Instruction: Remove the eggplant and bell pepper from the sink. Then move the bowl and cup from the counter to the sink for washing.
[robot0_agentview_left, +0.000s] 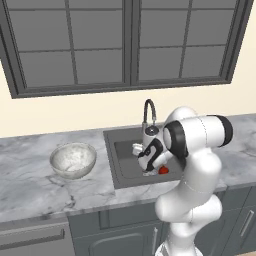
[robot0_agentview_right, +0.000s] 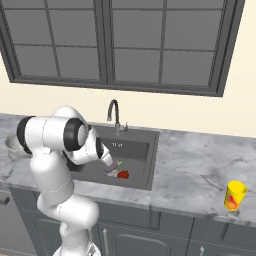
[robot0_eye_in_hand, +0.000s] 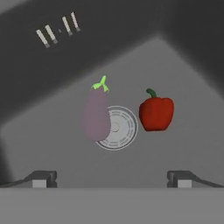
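Note:
The purple eggplant (robot0_eye_in_hand: 97, 117) lies on the floor of the dark sink (robot0_eye_in_hand: 52, 144), partly over the round drain (robot0_eye_in_hand: 119, 129), and the red bell pepper (robot0_eye_in_hand: 156, 113) sits just beside it. My gripper (robot0_eye_in_hand: 112, 180) hangs open a little above them, with both fingertips apart and nothing between them. From the base, the gripper (robot0_agentview_left: 148, 171) reaches down into the sink (robot0_agentview_left: 112, 165) next to the bell pepper (robot0_agentview_left: 163, 170). The marbled bowl (robot0_agentview_left: 73, 160) stands on the counter (robot0_agentview_left: 30, 185) left of the sink. The yellow cup (robot0_agentview_right: 234, 195) stands on the counter (robot0_agentview_right: 200, 170) far right, near the front edge.
A gooseneck faucet (robot0_agentview_left: 149, 112) rises behind the sink, close above my hand. The sink walls enclose the gripper on all sides. A window spans the wall behind the counter. My own arm hides part of the bowl (robot0_agentview_right: 11, 145) in the right base view.

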